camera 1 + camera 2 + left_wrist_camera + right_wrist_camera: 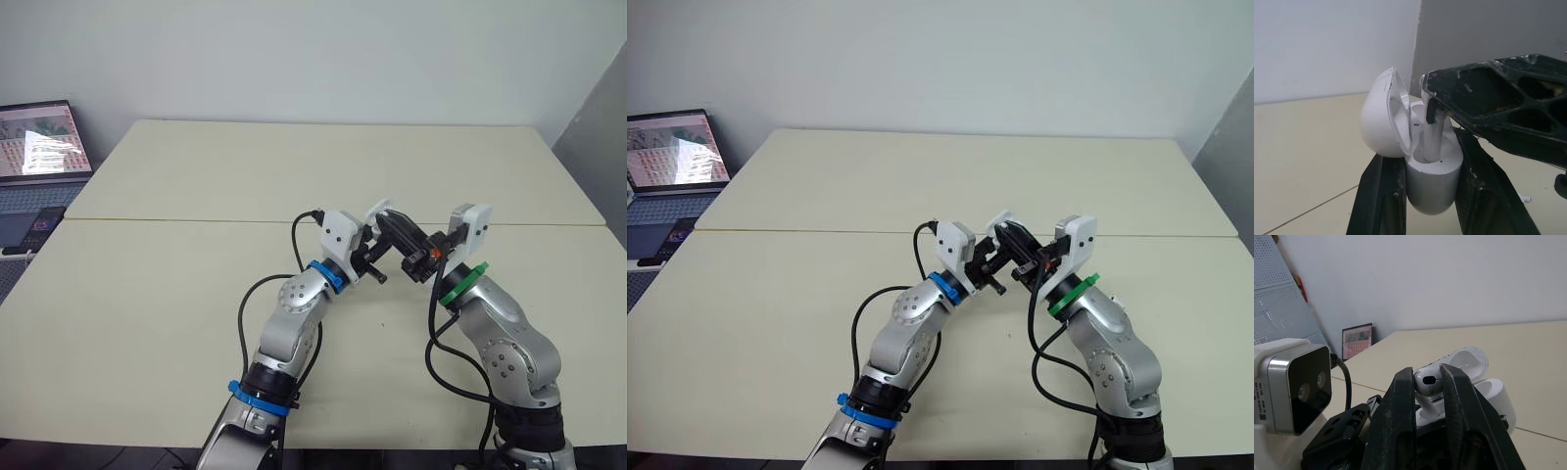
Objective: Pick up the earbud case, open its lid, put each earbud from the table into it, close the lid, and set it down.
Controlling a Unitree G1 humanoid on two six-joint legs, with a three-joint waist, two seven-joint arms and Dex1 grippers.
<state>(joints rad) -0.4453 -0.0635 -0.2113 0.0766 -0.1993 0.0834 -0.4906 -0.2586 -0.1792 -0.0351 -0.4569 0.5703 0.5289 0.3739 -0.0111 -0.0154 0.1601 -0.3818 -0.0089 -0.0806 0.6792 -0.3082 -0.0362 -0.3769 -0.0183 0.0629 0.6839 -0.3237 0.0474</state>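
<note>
- The left gripper (pixel 1426 169) is squeezed on a smooth, round white case (pixel 1432 191), up above the flat pale table (pixel 196 176).
- The case's curved lid (pixel 1381 117) stands open.
- The right gripper (pixel 1427 374) pinches a shiny white earbud (pixel 1428 380), its stem dipping into the case.

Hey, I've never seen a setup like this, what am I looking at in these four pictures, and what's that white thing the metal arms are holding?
These are the two arms of a humanoid robot. The two wide pictures come from cameras on its head, looking down over a pale beige table, with an open laptop off to the left. The two close pictures come from a camera on each wrist. The left pincer grips a rounded white plastic earbud case, lid open. The right pincer holds a small white earbud at the case's opening.
</note>
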